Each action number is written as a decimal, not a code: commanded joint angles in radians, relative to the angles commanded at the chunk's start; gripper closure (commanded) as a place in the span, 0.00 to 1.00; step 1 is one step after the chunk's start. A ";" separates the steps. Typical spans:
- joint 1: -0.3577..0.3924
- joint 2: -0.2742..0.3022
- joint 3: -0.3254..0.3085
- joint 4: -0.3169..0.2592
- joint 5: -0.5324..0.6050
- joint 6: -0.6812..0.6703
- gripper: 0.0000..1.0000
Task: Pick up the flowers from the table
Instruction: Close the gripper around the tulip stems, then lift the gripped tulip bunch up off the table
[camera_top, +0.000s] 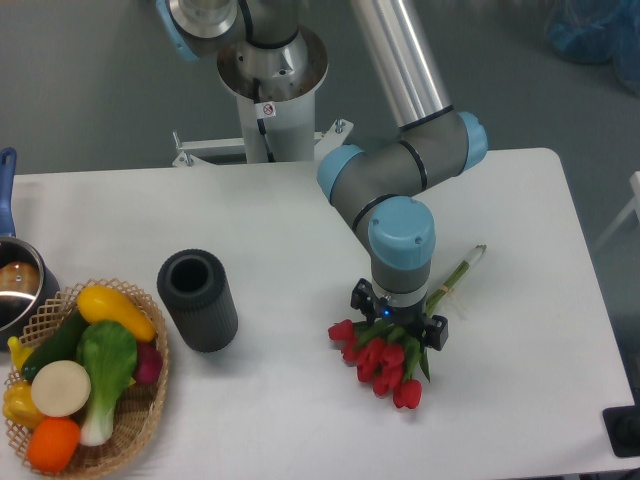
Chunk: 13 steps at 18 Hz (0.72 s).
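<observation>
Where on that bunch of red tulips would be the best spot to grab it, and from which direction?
Probably the bundled stems just behind the blooms, from straight above. The flowers lie flat on the table, their stems running up and right, so fingers closing across the stems would spare the heads. The gripper hangs over about that spot.

Behind the bench you see a plain grey floor (90, 90), evenly lit. A white pedestal (272, 110) stands at the bench's far edge. A blue crumpled bag (595, 35) lies on the floor beyond the far right corner.
</observation>
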 joint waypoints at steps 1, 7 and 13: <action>0.000 -0.002 0.000 0.002 -0.002 0.000 0.07; 0.002 -0.002 0.006 0.005 -0.006 -0.014 0.64; 0.003 0.011 0.018 0.005 -0.005 -0.052 0.93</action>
